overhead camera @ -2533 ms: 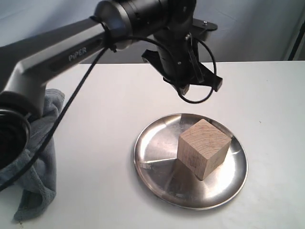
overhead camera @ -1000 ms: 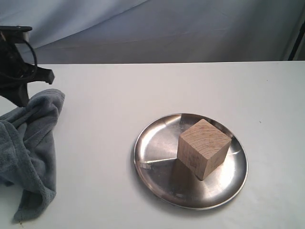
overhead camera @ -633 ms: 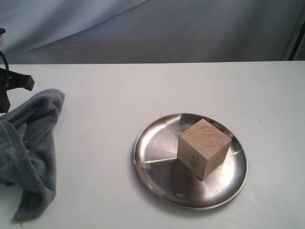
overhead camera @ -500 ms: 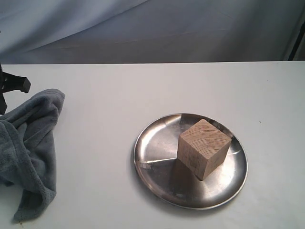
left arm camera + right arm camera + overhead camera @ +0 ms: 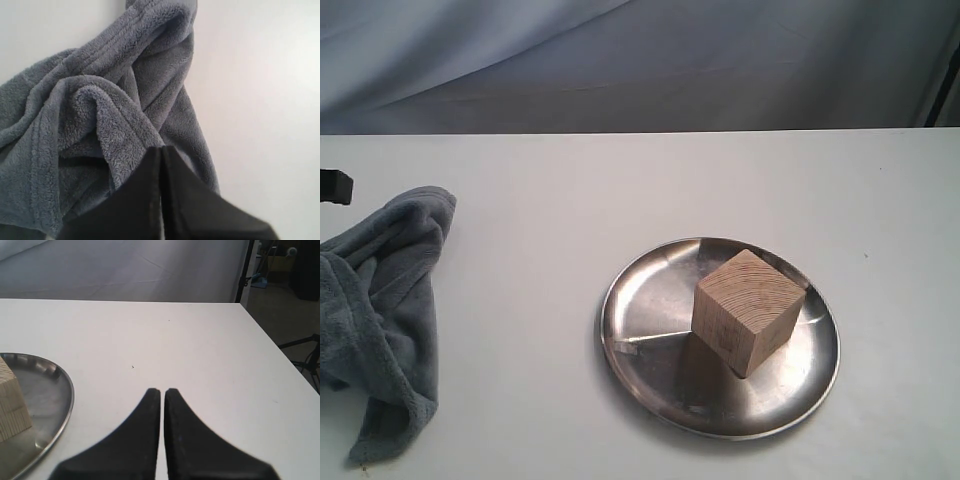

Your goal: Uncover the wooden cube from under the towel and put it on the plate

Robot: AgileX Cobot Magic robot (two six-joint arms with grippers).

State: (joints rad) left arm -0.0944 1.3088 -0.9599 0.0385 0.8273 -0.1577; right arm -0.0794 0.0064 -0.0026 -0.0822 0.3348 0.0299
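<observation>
Pale white desk (image 5: 620,180) fills the scene, with a grey-blue cloth backdrop (image 5: 620,60) hanging behind its far edge.

The left pincer (image 5: 161,150) is fully closed, its two black fingers pressed together with nothing between them. Its tips sit right over the fluffy dark grey-blue towel (image 5: 100,110), which lies bunched in thick folds just beyond and below them. Whether the tips touch the pile cannot be told. In the exterior view the towel (image 5: 380,300) is a rumpled heap at the desk's edge, with a small black part of the arm (image 5: 334,186) showing just beside it.

The right pincer (image 5: 162,391) is also closed and empty, with only a hairline seam between its black fingers. It points across bare desk, and nothing lies directly ahead of its tips.

Off to one side of the right pincer, apart from its fingers, lies the round shiny stainless-steel plate (image 5: 55,385). On this plate (image 5: 650,290) rests the pale light-brown wooden cube (image 5: 745,310), uncovered, one corner turned toward the exterior camera, its grain lines showing on top. The cube (image 5: 10,400) touches neither pincer and is well apart from the left pincer and the towel.
</observation>
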